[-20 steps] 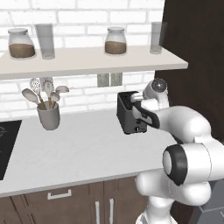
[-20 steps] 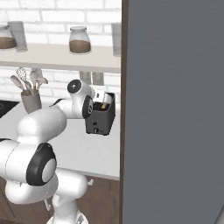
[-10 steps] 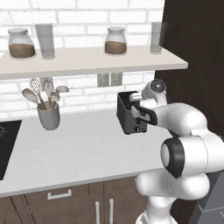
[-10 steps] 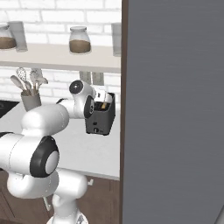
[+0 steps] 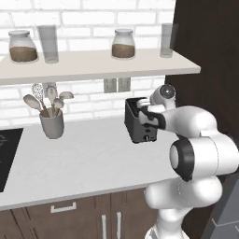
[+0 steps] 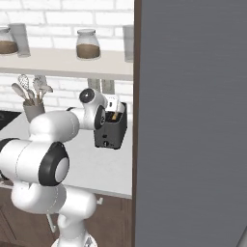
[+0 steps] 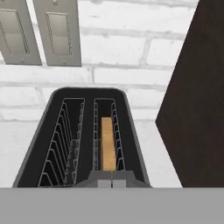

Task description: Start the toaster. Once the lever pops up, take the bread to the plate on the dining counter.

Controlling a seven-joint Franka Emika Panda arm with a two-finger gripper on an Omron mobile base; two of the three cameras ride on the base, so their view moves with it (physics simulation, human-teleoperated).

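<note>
Nearest, in the hand view, the gripper (image 7: 112,183) shows at six o'clock: its two fingertips are pressed together with no gap and hold nothing. They sit at the near end of the toaster (image 7: 83,140), in line with its right-hand slot.

Directly ahead, toward twelve o'clock, the bread (image 7: 108,144) stands on edge inside that right slot. Its long tan top edge runs straight away from the gripper, along the slot. The left slot beside it holds only wire guides. The lever is not clear from here; the fingertips may be resting on it.

In the left base view the white arm bends from five o'clock to the hand at the toaster's right end. There the dark toaster stands on the white kitchen worktop (image 5: 84,163).

Farther left on that worktop, at nine o'clock, is a grey utensil cup (image 5: 52,125). Behind is a white brick wall with two light switches. Above, a shelf (image 5: 93,65) carries jars and glasses. A tall dark cabinet (image 5: 205,60) closes the right side.
</note>
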